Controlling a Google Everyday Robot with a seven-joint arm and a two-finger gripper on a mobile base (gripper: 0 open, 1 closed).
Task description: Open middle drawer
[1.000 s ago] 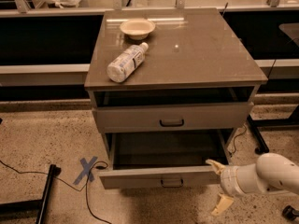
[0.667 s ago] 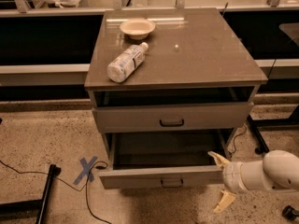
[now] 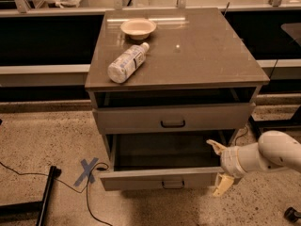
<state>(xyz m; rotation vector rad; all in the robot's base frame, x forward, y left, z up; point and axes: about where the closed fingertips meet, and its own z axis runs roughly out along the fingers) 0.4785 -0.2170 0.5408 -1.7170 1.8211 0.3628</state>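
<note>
The middle drawer (image 3: 141, 179) is grey-brown with a small dark loop handle (image 3: 173, 184). It stands pulled well out of the cabinet, and its dark inside shows. The uppermost drawer (image 3: 131, 119) above it is partly open. The lowest drawer is hidden under the pulled-out one. My gripper (image 3: 220, 166), on a white arm coming in from the right, is at the right end of the middle drawer's front. It is open and empty. One cream fingertip (image 3: 215, 147) is above the drawer's right corner and the other is below it.
On the cabinet top (image 3: 207, 51) a plastic bottle (image 3: 126, 62) lies on its side next to a small cream bowl (image 3: 138, 28). A blue tape cross (image 3: 87, 170), a black cable and a black stand leg (image 3: 45, 197) are on the floor at the left.
The white arm has risen slightly at the drawer's right end. The middle drawer has stayed pulled out by the same amount.
</note>
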